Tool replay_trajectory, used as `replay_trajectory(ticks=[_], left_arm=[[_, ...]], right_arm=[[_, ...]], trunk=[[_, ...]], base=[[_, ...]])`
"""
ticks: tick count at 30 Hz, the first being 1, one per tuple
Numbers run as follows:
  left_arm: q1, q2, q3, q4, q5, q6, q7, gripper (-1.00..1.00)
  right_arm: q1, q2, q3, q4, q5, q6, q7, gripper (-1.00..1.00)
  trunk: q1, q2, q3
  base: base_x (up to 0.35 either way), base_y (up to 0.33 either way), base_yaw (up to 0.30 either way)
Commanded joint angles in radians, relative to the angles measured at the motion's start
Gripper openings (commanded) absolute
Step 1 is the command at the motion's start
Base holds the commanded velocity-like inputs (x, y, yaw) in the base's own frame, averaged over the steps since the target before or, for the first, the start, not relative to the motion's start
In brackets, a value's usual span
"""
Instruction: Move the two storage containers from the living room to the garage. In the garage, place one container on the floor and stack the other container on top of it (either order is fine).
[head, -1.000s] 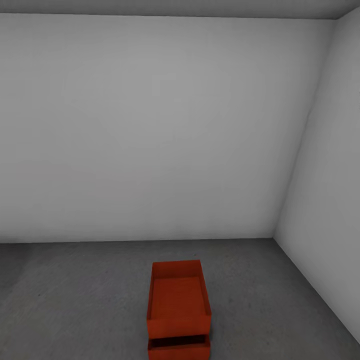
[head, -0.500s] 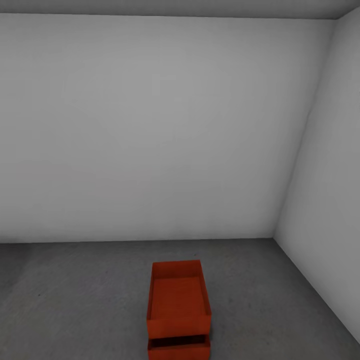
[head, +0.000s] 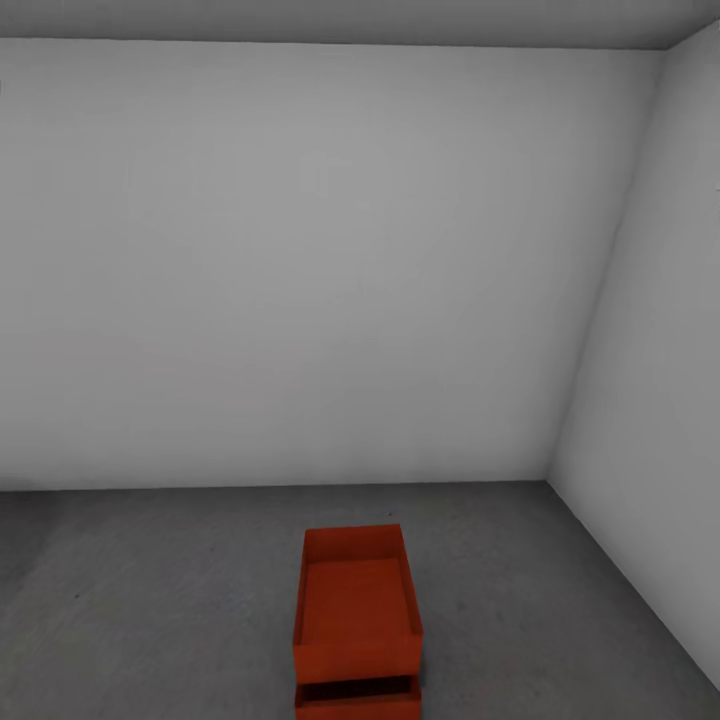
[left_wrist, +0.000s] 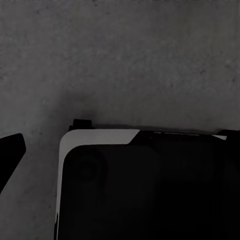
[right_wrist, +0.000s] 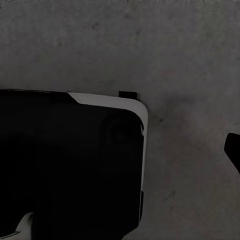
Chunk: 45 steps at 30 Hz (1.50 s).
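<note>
2 storage containers (head: 357, 610), stacked, on 1 concrete floor (head: 150, 600).

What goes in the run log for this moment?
place: garage | upper container stacked on lower container | lower on concrete floor | stack offset lengthwise | tools: state unclear

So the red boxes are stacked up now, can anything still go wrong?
Maybe. The top container sits a bit off from the bottom container: it does not cover the bottom one's near end, so a bump could slide it off. The stack also stands on the floor right at the head view's lower edge, close to the robot, so driving forward could knock it.
</note>
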<state>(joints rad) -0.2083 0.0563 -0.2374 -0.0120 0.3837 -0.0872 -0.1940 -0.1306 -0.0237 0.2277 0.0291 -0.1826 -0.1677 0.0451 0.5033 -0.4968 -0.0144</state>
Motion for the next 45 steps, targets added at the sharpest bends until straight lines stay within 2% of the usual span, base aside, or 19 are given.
replay_trajectory(ticks=[1, 11, 14, 19, 24, 45], left_arm=[[-0.001, 0.0, -0.008, 0.001, 0.009, -0.003, -0.004, 1.0], [0.0, -0.002, -0.003, 0.001, 0.012, -0.003, -0.004, 1.0], [0.0, 0.017, -0.006, -0.001, 0.009, -0.004, -0.004, 1.0], [0.0, 0.027, -0.007, 0.0, 0.008, -0.003, -0.004, 1.0], [0.0, 0.013, -0.002, 0.003, 0.014, -0.003, -0.004, 1.0], [0.0, 0.012, -0.007, 0.001, 0.01, -0.003, -0.004, 1.0]], right_arm=[[-0.001, 0.0, 0.007, 0.003, -0.01, -0.006, 0.005, 1.0], [-0.001, -0.005, 0.005, 0.003, -0.011, -0.002, 0.0, 1.0], [-0.001, -0.005, 0.005, 0.003, -0.01, -0.002, -0.001, 1.0], [-0.001, -0.006, 0.005, 0.003, -0.007, -0.002, -0.001, 1.0], [-0.001, -0.005, 0.005, 0.003, -0.007, -0.002, -0.001, 1.0], [-0.001, -0.001, 0.005, 0.003, -0.017, -0.013, 0.009, 1.0]], trunk=[[0.0, -0.001, 0.0], [0.0, -0.001, 0.002], [0.0, -0.001, 0.002], [0.0, -0.001, 0.002], [0.0, -0.001, 0.002], [0.0, -0.001, 0.029]], base=[[0.0, 0.0, 0.0], [0.0, 0.0, 0.0], [0.0, 0.0, 0.0], [0.0, 0.0, 0.0], [0.0, 0.0, 0.0], [0.0, 0.0, 0.0]])
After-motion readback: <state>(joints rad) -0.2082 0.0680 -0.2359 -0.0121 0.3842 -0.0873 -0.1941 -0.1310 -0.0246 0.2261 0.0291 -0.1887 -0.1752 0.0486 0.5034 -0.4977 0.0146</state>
